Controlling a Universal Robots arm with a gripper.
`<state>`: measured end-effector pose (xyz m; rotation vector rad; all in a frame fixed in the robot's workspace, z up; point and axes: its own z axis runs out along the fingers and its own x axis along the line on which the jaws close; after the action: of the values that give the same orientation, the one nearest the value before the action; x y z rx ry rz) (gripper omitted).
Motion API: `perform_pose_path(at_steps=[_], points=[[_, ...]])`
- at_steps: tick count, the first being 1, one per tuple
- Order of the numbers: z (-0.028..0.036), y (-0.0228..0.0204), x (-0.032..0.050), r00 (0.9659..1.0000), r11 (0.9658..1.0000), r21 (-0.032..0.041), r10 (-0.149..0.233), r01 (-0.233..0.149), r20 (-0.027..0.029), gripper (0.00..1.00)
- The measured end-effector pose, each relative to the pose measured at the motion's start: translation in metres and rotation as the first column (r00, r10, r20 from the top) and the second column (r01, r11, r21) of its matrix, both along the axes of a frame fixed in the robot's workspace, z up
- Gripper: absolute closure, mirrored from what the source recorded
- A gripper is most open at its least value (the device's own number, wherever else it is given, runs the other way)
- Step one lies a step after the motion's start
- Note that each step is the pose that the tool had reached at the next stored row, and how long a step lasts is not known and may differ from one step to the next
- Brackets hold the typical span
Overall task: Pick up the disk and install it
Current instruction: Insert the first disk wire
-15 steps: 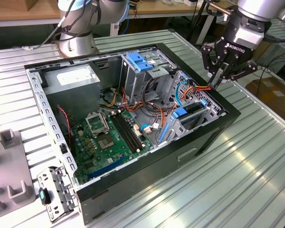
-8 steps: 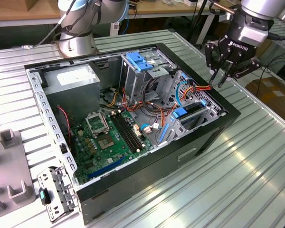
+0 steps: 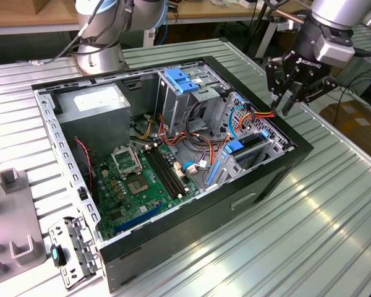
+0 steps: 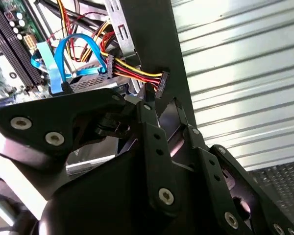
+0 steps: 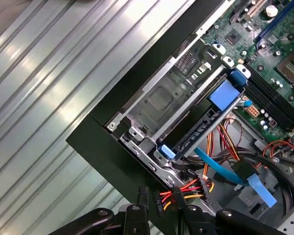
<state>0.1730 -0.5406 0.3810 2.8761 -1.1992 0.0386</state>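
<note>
- Black gripper [image 3: 289, 105] hangs over the case [image 3: 204, 229] end at the exterior view's right. Its fingers [image 3: 284, 98] are narrowly parted and empty. The disk [image 3: 252, 142] sits in the bay below.
- Second wrist view: the finger links point toward the cables [image 4: 132, 73], with nothing between them.
- First wrist view: the disk [image 5: 198, 126] stands edge-on between blue rails, apart from the fingers [image 5: 138, 209]. I judge it slotted in, but cannot tell how deep. Any seating push would call for a square, gentle descent clear of the cables.
</note>
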Motion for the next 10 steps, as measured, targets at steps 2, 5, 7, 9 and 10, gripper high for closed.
perform_pose_path(at_steps=[2,5,7,9,10], points=[[-0.0028,0.0000,0.0000,0.9990,0.9990,-0.0004,0.045,-0.045,-0.0001,0.67],[-0.0096,0.0007,0.0015,0.9930,0.9930,-0.0011,0.118,-0.118,-0.0001,0.67],[-0.0133,0.0014,0.0034,0.9890,0.9890,-0.0013,0.148,-0.148,-0.0001,0.67],[-0.0142,0.0017,0.0048,0.9871,0.9871,-0.0012,0.160,-0.160,-0.0001,0.69],[-0.0144,0.0017,0.0054,0.9864,0.9864,-0.0004,0.164,-0.164,0.0000,0.75]])
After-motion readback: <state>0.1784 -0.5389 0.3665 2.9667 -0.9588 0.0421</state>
